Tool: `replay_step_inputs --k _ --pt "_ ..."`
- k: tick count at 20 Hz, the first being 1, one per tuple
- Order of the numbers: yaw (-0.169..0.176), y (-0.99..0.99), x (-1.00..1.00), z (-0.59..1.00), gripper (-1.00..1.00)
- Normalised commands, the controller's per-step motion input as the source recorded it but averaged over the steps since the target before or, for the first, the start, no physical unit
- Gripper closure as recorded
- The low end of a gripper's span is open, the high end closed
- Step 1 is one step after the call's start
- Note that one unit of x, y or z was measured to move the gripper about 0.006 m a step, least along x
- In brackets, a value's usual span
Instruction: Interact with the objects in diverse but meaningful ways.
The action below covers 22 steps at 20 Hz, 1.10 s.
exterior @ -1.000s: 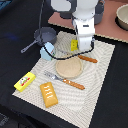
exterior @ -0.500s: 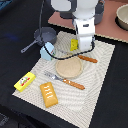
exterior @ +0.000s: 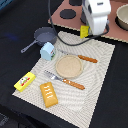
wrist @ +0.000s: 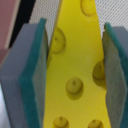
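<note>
My gripper [exterior: 87,30] hangs over the back edge of the striped placemat [exterior: 102,60], shut on the yellow holed cheese wedge [exterior: 83,32], which is off the surface. In the wrist view the cheese wedge [wrist: 75,55] fills the gap between the teal pads [wrist: 36,75] of my gripper [wrist: 75,67]. The grey saucepan [exterior: 44,36] stands at the mat's back corner on the exterior view's left, and the small light blue carton [exterior: 48,50] is just in front of it. Near the front lie the yellow red-labelled box [exterior: 25,81] and the orange-brown bread block [exterior: 48,94].
A round tan plate [exterior: 68,66] sits mid-mat, with an orange-handled knife [exterior: 82,58] behind it and a fork [exterior: 66,80] in front. A brown board with black discs [exterior: 70,14] and a bowl [exterior: 122,16] stand at the back.
The gripper has risen and moved back and toward the exterior view's right, carrying the cheese wedge away from the plate's back edge. Everything else stayed put.
</note>
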Motion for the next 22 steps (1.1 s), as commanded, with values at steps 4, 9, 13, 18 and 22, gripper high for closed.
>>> replay_step_inputs --k 4,9,13,18,22 --pt "0.000 0.28 0.28 0.56 1.00" --pt "0.000 0.44 0.07 0.15 1.00" --pt "0.000 0.67 0.00 0.25 1.00" --pt "0.000 0.74 -0.02 0.24 1.00" --pt "0.000 0.77 -0.04 0.28 1.00"
